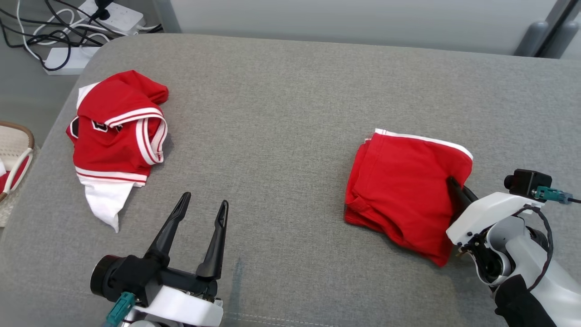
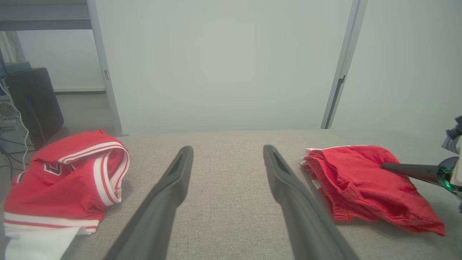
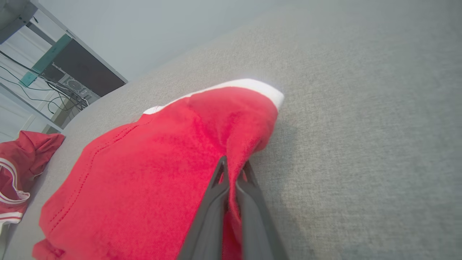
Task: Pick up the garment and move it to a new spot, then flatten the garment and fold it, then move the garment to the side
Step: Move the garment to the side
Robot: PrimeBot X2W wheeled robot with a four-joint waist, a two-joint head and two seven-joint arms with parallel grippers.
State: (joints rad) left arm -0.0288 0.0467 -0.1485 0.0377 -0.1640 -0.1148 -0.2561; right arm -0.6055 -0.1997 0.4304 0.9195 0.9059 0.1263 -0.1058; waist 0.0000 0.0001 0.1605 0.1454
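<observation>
Since the red garment point(image 1: 401, 195) lies in a compact, roughly folded bundle on the right of the grey cushion point(image 1: 290, 100), we judge the folding mostly done and the move aside yet to come. Our right gripper point(image 3: 232, 169) is clamped on its right-hand edge; our left gripper point(image 1: 204, 204) hangs spread and empty, apart from the crumpled jersey point(image 1: 118, 136).
</observation>
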